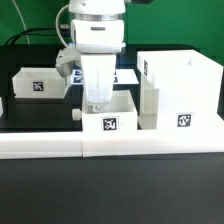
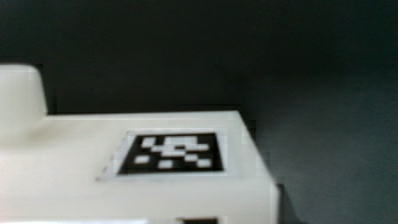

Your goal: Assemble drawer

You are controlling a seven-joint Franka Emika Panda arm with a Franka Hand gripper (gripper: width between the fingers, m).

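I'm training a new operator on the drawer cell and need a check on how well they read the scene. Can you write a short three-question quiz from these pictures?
1. True or false: in the exterior view, the end effector is down at the middle tray.
2. Multiple choice: on which side of the middle tray does the large housing stand?
A) the exterior view's left
B) the exterior view's right
C) on top of it
3. Fill in: the middle tray and the large housing each show a black-and-white square ___ on the face toward the exterior camera.

Key: 1 true; 2 B; 3 tag.
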